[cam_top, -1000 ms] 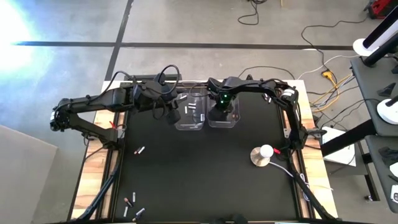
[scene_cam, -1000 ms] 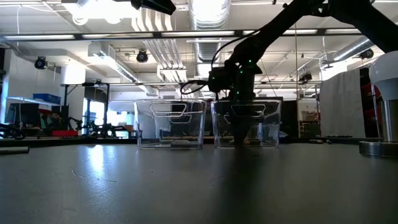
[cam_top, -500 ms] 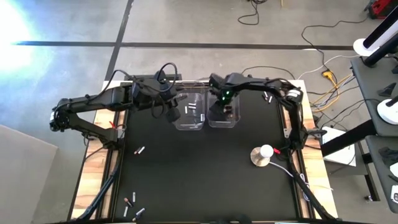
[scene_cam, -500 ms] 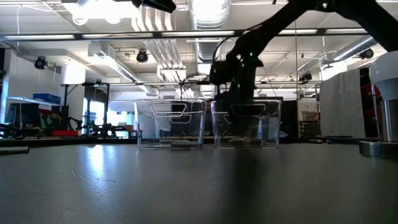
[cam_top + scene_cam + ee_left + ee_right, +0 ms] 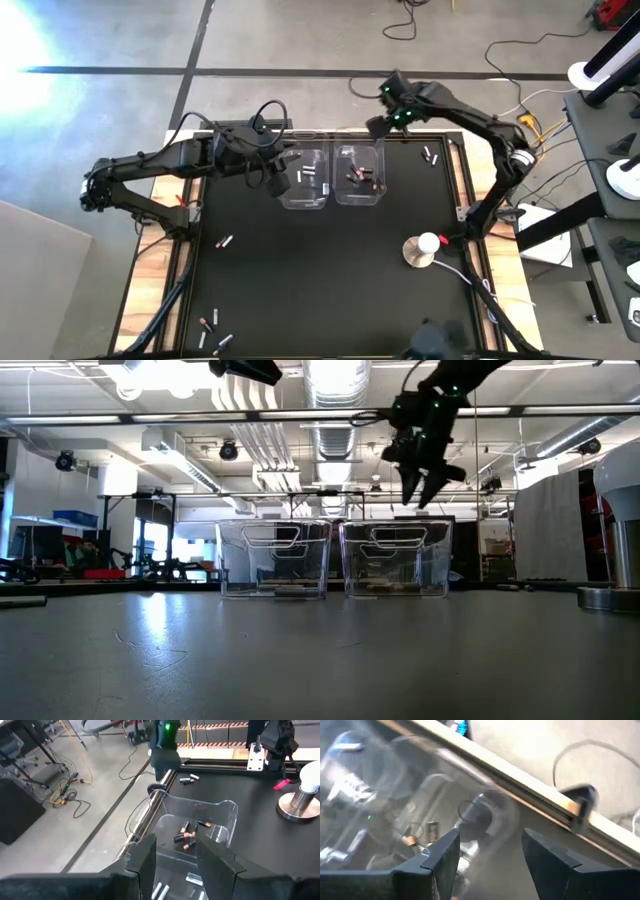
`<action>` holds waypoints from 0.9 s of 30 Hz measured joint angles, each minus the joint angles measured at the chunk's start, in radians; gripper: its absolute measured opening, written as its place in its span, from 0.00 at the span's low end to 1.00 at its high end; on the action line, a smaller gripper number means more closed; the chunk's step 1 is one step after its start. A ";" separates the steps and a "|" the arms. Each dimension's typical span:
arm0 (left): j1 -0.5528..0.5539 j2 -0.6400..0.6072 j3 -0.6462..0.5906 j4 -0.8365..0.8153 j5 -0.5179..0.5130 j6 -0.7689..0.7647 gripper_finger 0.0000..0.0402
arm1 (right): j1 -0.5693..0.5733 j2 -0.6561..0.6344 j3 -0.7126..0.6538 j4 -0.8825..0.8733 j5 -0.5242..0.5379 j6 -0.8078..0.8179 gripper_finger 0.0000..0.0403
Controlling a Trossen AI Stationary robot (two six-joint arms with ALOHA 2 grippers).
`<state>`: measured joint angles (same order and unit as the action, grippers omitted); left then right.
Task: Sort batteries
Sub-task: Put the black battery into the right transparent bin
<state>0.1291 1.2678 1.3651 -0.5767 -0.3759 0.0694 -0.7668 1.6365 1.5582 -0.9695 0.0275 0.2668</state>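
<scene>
Above the tabletop's far edge, the right gripper (image 5: 425, 485) hangs empty with fingers apart, its wrist view blurring the batteries (image 5: 361, 178) in the right bin (image 5: 358, 197); the left gripper (image 5: 172, 857), fingers parted, hides the left bin's (image 5: 306, 200) edge.

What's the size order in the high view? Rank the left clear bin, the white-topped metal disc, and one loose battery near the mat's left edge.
1. Left clear bin, clearly largest.
2. White-topped metal disc, much smaller than the bin.
3. Loose battery, by far the smallest.

Two bins (image 5: 332, 176) side by side at table's back, batteries (image 5: 361, 177) inside, more batteries (image 5: 213, 327) front-left
</scene>
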 joint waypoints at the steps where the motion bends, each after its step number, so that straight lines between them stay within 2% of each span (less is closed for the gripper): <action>1: 0.000 0.000 0.000 -0.003 0.000 -0.003 0.30 | -0.024 -0.004 -0.011 0.001 -0.001 0.013 0.51; 7: -0.001 -0.006 0.000 -0.011 0.003 -0.008 0.30 | -0.155 0.002 -0.100 0.025 -0.001 0.111 0.52; 17: -0.001 -0.016 0.000 -0.011 0.002 -0.009 0.30 | -0.320 0.002 -0.318 0.264 0.003 0.425 0.48; 27: 0.011 -0.014 0.000 0.001 -0.005 -0.009 0.30 | -0.329 0.001 -0.469 0.273 0.052 0.359 0.43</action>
<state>0.1398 1.2533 1.3651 -0.5761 -0.3812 0.0603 -1.0958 1.6379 1.0894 -0.6970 0.0797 0.6262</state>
